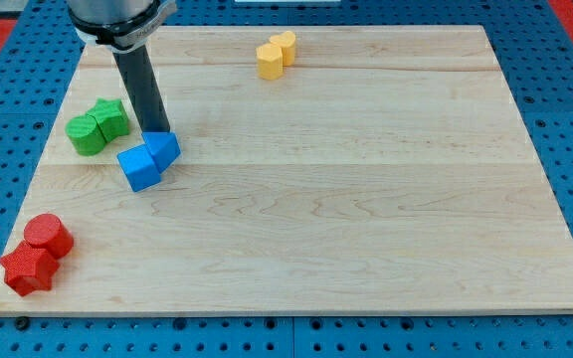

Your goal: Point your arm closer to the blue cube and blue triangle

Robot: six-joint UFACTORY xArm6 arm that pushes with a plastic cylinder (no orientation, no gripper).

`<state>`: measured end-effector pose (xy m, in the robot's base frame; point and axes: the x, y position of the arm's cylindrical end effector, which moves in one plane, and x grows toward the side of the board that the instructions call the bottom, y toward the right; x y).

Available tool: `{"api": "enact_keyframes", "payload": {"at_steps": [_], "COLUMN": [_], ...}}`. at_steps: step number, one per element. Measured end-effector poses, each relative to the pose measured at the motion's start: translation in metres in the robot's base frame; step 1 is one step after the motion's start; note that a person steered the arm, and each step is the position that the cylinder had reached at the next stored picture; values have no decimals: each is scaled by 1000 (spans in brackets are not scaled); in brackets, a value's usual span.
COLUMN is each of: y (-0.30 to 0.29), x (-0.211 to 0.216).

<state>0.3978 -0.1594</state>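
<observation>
A blue cube (139, 167) and a blue triangle (164, 150) lie touching each other at the board's left, the triangle to the upper right of the cube. My rod comes down from the view's top left, and my tip (156, 131) stands right at the top edge of the blue triangle, touching or nearly touching it.
A green cylinder (87, 134) and a green star (111, 117) sit together left of the rod. A red cylinder (48, 236) and a red star (27, 268) sit at the bottom left corner. Two yellow blocks (276, 55) sit at the top centre. The wooden board (366, 199) lies on a blue pegboard.
</observation>
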Motion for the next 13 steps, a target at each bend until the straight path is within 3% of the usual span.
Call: {"api": "enact_keyframes", "payload": {"at_steps": [2, 3, 4, 5, 6, 10, 13], "y": [5, 66, 120, 128, 118, -12, 4], "x": [0, 2, 21, 61, 96, 104, 81]}}
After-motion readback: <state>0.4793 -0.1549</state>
